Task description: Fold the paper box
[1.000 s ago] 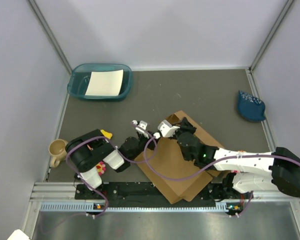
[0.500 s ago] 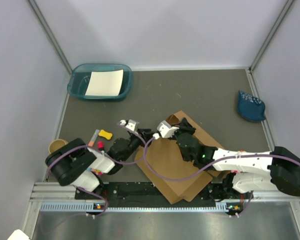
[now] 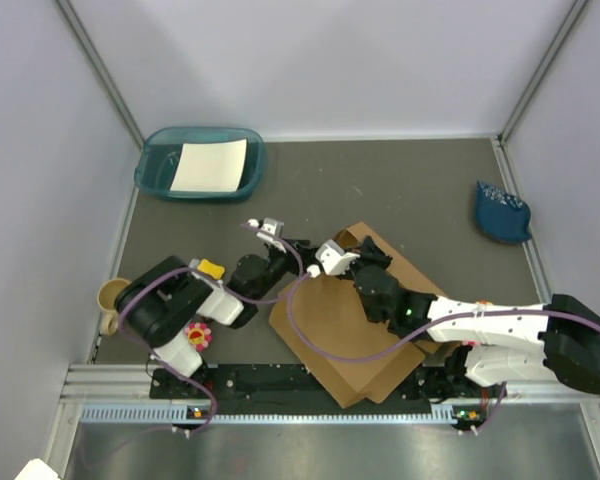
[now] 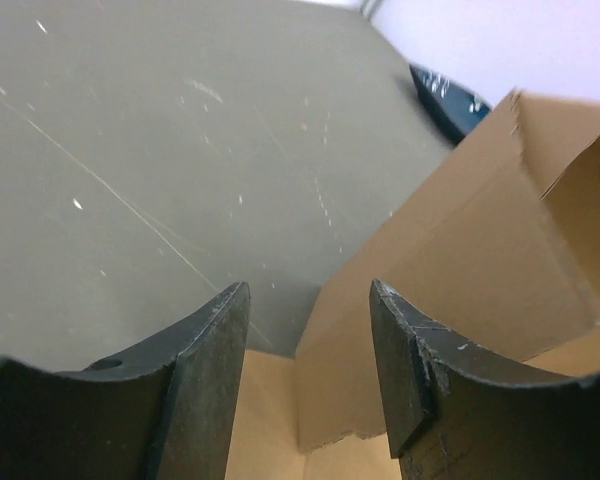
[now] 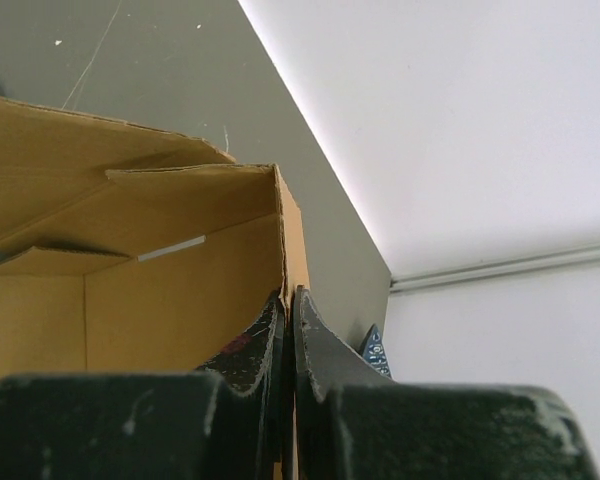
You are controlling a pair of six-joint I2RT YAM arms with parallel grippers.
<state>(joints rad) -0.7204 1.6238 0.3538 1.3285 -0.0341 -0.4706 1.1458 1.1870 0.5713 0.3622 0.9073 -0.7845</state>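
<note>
Left gripper [image 3: 263, 228], seen from the top camera, hangs with its jaws spread just off the far left corner of the paper box [image 3: 340, 330]. The right gripper [image 3: 335, 250] sits close to its right, at a raised flap on the box's far end. The rest of the box stands up off the desk [image 3: 400, 180], running back under the right arm toward the bases. Well beyond the left gripper and to its left sits a teal tray [image 3: 155, 170] with a white sheet [image 3: 210, 165] in it. A blue object [image 3: 502, 212] lies far to the right of the right gripper. From the left wrist, the left gripper [image 4: 308, 300] stands open and holds nothing; an upright wall of the paper box [image 4: 480, 250] rises ahead and to the right, and bare desk [image 4: 130, 150] lies ahead and to the left. From the right wrist, the right gripper [image 5: 290, 305] is pressed together, pinching the edge of an upright wall of the paper box [image 5: 180, 290], whose inside opens to its left.
</note>
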